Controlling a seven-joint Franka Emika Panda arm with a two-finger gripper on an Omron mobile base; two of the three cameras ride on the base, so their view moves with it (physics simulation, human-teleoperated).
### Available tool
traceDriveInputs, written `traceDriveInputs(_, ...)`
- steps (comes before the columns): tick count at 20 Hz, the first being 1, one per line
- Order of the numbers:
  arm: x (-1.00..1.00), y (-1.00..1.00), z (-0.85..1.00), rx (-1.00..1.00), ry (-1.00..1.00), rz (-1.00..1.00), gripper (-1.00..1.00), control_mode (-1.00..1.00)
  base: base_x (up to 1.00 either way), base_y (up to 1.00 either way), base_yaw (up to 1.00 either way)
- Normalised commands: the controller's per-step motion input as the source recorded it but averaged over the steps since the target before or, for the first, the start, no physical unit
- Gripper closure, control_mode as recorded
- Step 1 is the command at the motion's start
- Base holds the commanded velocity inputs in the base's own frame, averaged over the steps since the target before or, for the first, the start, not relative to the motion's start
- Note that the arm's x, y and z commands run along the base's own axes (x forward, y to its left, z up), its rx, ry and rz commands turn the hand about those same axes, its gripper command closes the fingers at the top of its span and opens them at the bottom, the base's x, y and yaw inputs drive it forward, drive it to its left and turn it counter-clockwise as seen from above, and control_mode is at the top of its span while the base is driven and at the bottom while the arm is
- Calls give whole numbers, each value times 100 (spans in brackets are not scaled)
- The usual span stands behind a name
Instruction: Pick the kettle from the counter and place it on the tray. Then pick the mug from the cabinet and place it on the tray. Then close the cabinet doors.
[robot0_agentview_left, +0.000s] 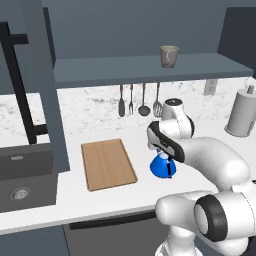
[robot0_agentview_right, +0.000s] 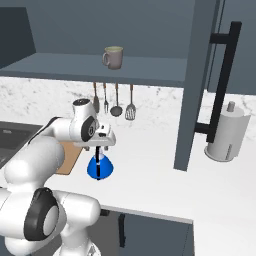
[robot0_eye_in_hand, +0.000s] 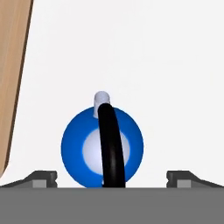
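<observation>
The bright blue kettle (robot0_agentview_left: 161, 167) (robot0_agentview_right: 100, 168) (robot0_eye_in_hand: 78, 148) stands upright on the white counter (robot0_agentview_left: 130, 195), just right of the wooden tray (robot0_agentview_left: 107, 164) (robot0_eye_in_hand: 13, 65). My gripper (robot0_agentview_left: 165, 156) (robot0_agentview_right: 98, 153) (robot0_eye_in_hand: 113, 179) hangs open straight above it. Its fingertips (robot0_eye_in_hand: 41, 178) are spread narrower than the kettle's body, on either side of the black arched handle (robot0_eye_in_hand: 111, 140), and touch nothing. The grey-beige mug (robot0_agentview_left: 169, 56) (robot0_agentview_right: 114, 57) sits on the shelf of the cabinet (robot0_agentview_left: 150, 67). Both cabinet doors (robot0_agentview_left: 45, 85) (robot0_agentview_right: 200, 85) stand open.
Utensils (robot0_agentview_left: 140, 100) hang on the backsplash behind the tray. A paper towel holder (robot0_agentview_left: 243, 112) (robot0_agentview_right: 227, 132) stands at the far right of the counter. A dark sink (robot0_agentview_left: 20, 175) lies left of the tray. The open right door (robot0_agentview_right: 200, 85) juts over the counter.
</observation>
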Motion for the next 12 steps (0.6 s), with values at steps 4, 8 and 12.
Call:
traceDriveInputs(4, 2, -9, -17, 0, 0, 0, -100, -100, 0, 0, 0)
traceDriveInputs(8, 0, -6, -19, 0, 1, -2, -100, -100, 0, 0, 0)
traceDriveInputs(12, 0, -1, -17, 0, 0, 0, -100, -100, 0, 0, 0)
